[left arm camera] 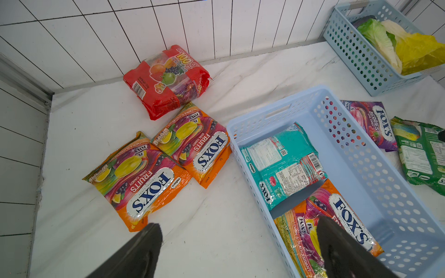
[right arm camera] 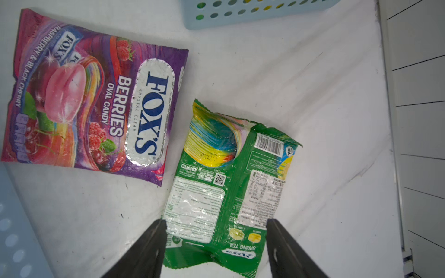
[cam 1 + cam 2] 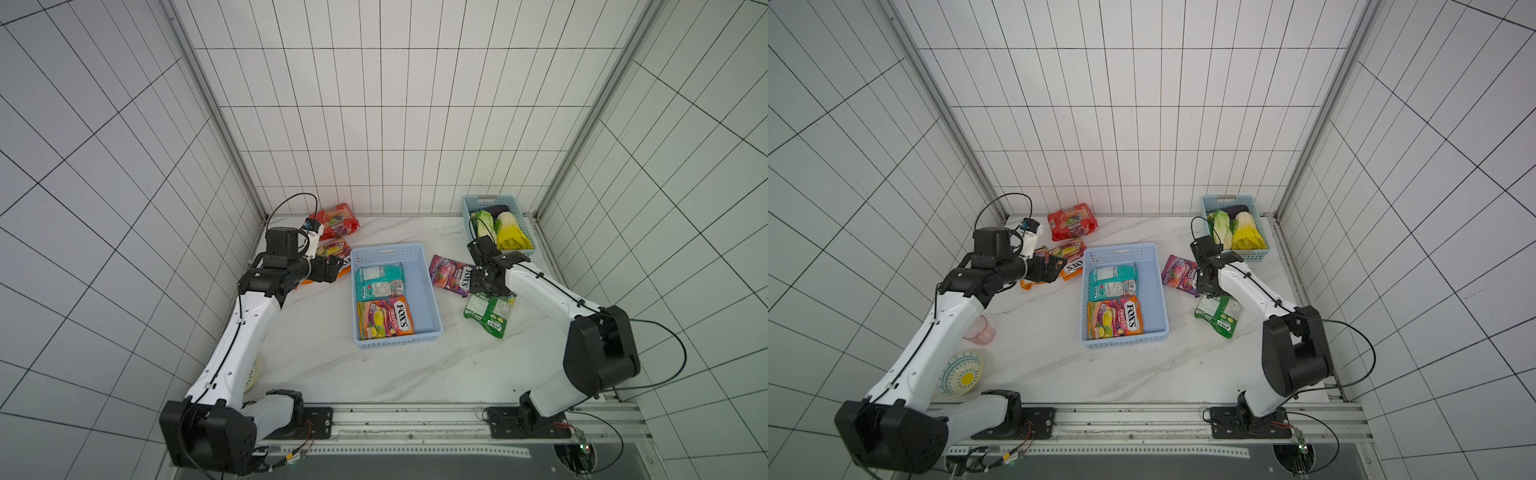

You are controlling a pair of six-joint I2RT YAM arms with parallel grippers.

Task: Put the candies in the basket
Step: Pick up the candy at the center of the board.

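Jaws of our right gripper [image 2: 216, 223] hover above the green bag [image 2: 228, 168], holding nothing yet; we close squarely before lifting; left gripper [image 1: 238, 222] gapes empty.

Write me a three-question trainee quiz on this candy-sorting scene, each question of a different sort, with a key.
1. Multiple choice: how many candy bags lie in the basket? A one, B two, C four.
2. True or false: the purple bag lies inside the basket.
3. Fill in: the right gripper hovers above the ____ bag.

Key: 1 B; 2 false, it lies on the table beside the basket; 3 the green bag.
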